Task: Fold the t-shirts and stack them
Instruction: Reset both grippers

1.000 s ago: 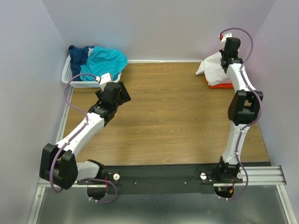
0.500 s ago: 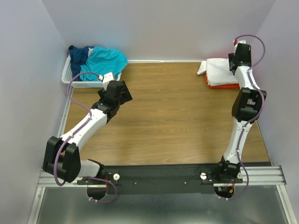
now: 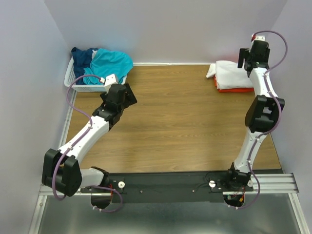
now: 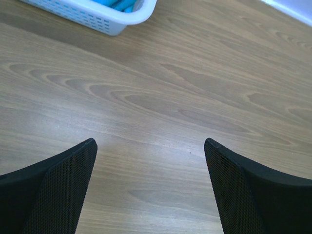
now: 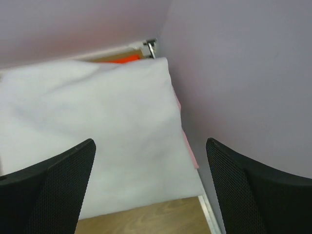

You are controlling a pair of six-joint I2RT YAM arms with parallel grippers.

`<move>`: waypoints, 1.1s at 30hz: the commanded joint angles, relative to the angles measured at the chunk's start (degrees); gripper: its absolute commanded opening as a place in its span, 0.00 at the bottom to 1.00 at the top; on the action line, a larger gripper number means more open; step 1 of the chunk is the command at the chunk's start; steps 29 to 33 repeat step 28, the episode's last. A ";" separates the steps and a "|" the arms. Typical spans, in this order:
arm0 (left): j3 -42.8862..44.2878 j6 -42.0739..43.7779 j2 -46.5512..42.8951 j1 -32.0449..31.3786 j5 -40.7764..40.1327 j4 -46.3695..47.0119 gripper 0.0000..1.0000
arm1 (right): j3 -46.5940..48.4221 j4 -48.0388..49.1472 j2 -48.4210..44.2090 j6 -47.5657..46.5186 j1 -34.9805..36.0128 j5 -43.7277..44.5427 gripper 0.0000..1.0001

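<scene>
A folded white t-shirt lies on top of an orange one at the far right corner of the table. In the right wrist view the white t-shirt fills the left and middle of the picture, with a pink edge and an orange strip showing under it. My right gripper hangs open above its right edge, holding nothing; from above it is by the right wall. A teal t-shirt and a navy one lie heaped in the basket. My left gripper is open over bare wood.
The white slatted basket stands at the far left corner; its rim shows at the top of the left wrist view. Walls close in the table on the left, back and right. The left gripper hovers just in front of the basket.
My right gripper has opened and let go of the white t-shirt, which now lies flat on the stack. The right arm has drawn back toward the right wall. The left arm barely shifted.
</scene>
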 commanded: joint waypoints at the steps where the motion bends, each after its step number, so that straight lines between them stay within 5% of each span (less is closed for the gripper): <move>1: -0.52 -0.03 -4.81 -0.06 0.05 1.15 0.98 | -6.19 1.20 -11.42 8.88 -0.09 -8.68 1.00; 11: -1.92 0.76 -13.61 -0.06 0.23 3.18 0.98 | -23.77 1.55 -28.66 28.91 -0.09 -22.39 1.00; 20: -3.07 1.38 -20.91 -0.06 -3.03 4.06 0.98 | -44.34 9.72 -45.10 32.01 -0.09 -22.23 1.00; 33: -2.28 1.38 -20.83 -0.06 -3.03 3.71 0.99 | -46.47 10.78 -46.96 31.39 -0.09 -20.90 1.00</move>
